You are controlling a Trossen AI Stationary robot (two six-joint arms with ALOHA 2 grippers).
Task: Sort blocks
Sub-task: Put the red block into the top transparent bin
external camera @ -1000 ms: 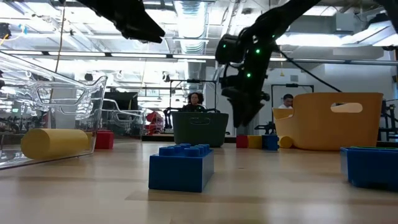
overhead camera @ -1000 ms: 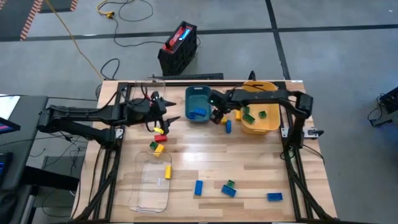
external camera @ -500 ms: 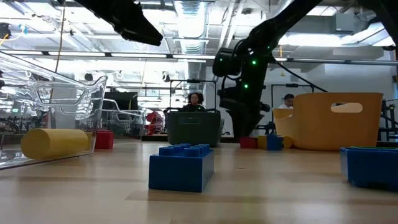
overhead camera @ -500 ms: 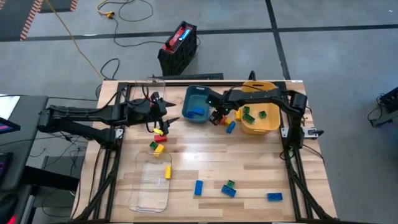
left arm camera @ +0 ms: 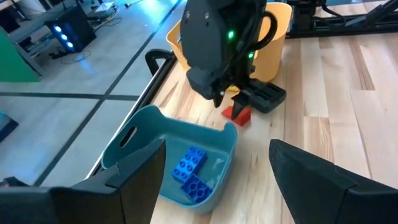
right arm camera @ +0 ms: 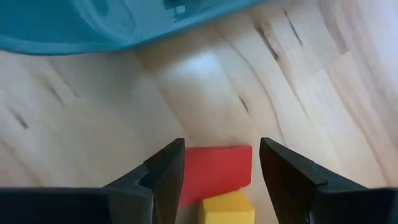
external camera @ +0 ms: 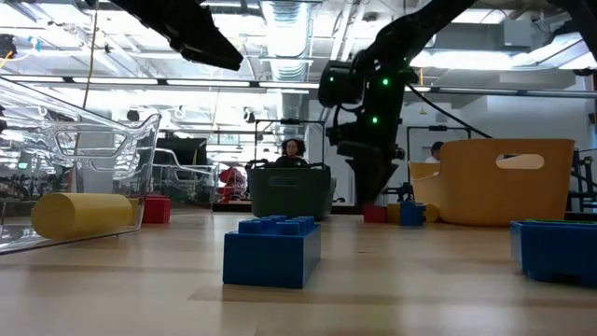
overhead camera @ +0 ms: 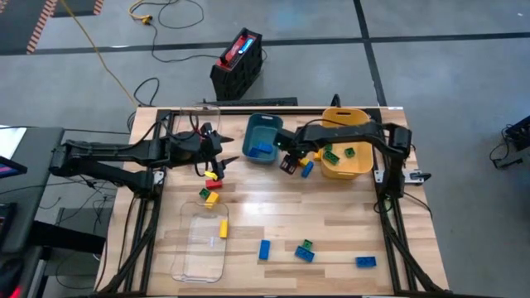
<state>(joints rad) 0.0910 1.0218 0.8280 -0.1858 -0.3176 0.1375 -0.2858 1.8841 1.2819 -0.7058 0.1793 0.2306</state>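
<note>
My right gripper (overhead camera: 288, 163) is open, just right of the teal bin (overhead camera: 263, 136), pointing down. Its fingers stand on either side of a red block (right arm camera: 214, 174) lying on the table, with a yellow block (right arm camera: 227, 208) beside it. A blue block (overhead camera: 307, 169) lies close by, next to the yellow bin (overhead camera: 348, 157). The teal bin holds blue blocks (left arm camera: 189, 174); the yellow bin holds green ones (overhead camera: 331, 153). My left gripper (overhead camera: 222, 154) hovers open to the left of the teal bin, above red and yellow blocks (overhead camera: 212, 174).
A clear tray (overhead camera: 201, 244) near the front left holds a yellow block (overhead camera: 223, 228). More blue and green blocks (overhead camera: 305, 250) lie along the near edge, one blue block (external camera: 273, 250) right before the low camera. A second clear tray (external camera: 84, 168) stands at far left.
My right gripper has come down and shifted slightly toward the near edge, beside the teal bin, staying open. The blue block next to it has turned a little on the table. My left arm has kept still.
</note>
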